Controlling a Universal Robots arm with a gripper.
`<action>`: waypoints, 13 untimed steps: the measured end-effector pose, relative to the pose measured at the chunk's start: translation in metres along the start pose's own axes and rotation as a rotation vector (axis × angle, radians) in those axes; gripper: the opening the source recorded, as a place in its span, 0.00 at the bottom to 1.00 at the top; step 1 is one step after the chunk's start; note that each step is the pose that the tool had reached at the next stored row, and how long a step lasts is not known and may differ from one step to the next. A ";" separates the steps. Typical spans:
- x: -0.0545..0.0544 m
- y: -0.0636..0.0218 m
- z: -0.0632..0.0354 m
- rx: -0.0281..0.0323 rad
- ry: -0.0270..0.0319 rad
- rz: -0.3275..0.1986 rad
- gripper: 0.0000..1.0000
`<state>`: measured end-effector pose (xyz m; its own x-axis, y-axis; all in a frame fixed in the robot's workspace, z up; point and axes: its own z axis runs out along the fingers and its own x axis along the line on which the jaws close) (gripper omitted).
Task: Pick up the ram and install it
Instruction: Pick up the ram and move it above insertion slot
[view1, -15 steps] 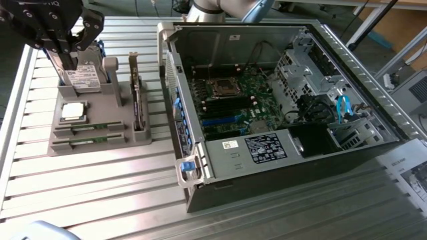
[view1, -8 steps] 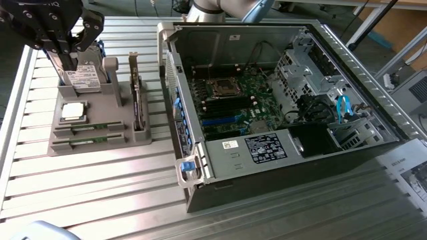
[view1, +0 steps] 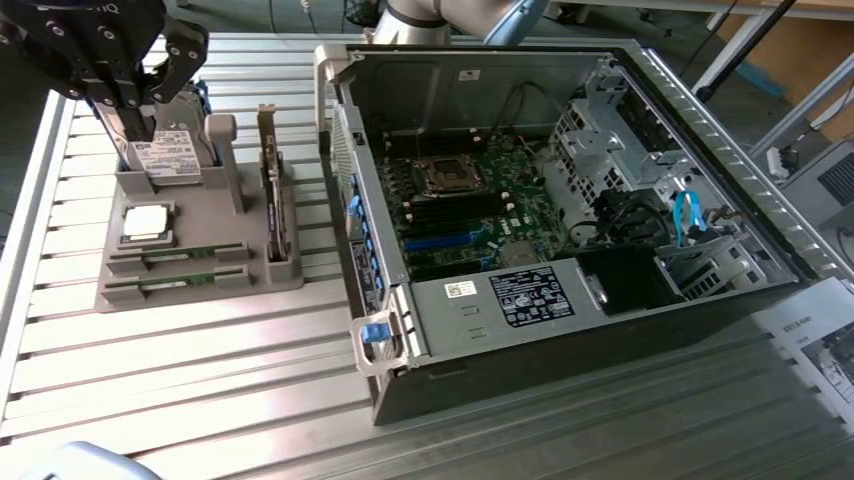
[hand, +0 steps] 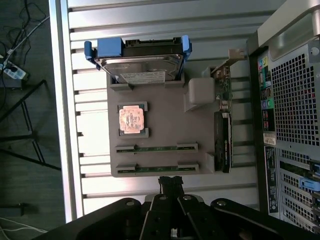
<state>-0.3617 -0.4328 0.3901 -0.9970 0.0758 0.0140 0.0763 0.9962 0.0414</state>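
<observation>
Wrist view gives us the ram (hand: 156, 168) lying flat in a slot of the gray holder (hand: 162, 127). It is the stick nearest the gripper (hand: 171, 184), just ahead of the fingertips and not touched by them. A second ram stick (hand: 156, 148) lies parallel in the next slot, one step farther from the gripper. We see the two black fingers pressed together with nothing between them.

Beyond the sticks, farther out from the gripper, the square processor (hand: 132, 119) sits in its own recess. Past that, the hard drive (hand: 140, 65) with blue side rails stands at the holder's far end. The dark expansion card (hand: 223, 142) stands on edge along the side of the holder that faces the computer case (hand: 292, 105).

From the exterior view we see the gripper (view1: 127, 118) hanging above the holder, its dark fingers in front of the hard drive, and both sticks (view1: 178, 259) well below it in their slots. The case lies open on its side, on the far side of the expansion card from the gripper, with the motherboard (view1: 461, 195) exposed. All of it rests on the slatted metal table (view1: 200, 370).
</observation>
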 end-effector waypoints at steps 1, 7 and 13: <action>0.000 0.0000 0.0000 -0.0001 -0.0002 -0.001 0.10; 0.000 0.0001 0.0001 -0.0003 0.0019 -0.056 0.10; 0.000 0.0000 0.0000 -0.0008 0.0055 -0.141 0.10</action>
<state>-0.3617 -0.4328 0.3901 -0.9978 -0.0652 0.0135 -0.0645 0.9969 0.0441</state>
